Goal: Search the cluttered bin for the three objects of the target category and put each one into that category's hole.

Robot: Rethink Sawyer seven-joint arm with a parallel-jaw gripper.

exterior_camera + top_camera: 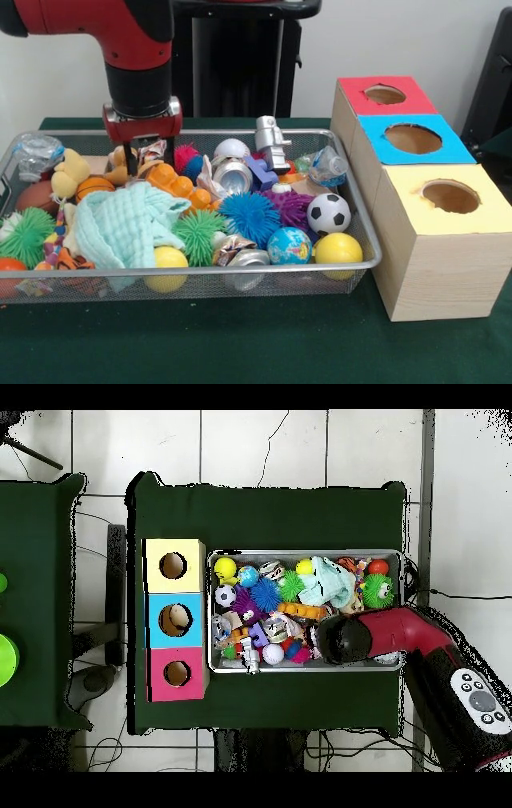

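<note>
The wire-mesh bin point(240, 270) is full of mixed objects: spiky balls, a soccer ball point(328, 213), yellow balls, crushed cans point(233, 176), plastic bottles, plush toys and a mint cloth point(120, 228). My gripper point(146, 156) reaches down into the bin's far left part, right at a crumpled wrapper point(152, 149) beside an orange toy point(172, 182). In the overhead view the arm point(345, 639) covers the gripper over the bin point(300, 552). Three boxes with holes stand beside the bin: red point(384, 94), blue point(413, 138) and yellow point(450, 196).
The boxes line the bin's right side in the front view and its left side in the overhead view point(175, 620). A silver robot toy point(272, 142) stands tall at the bin's far right. Green cloth covers the table point(240, 344).
</note>
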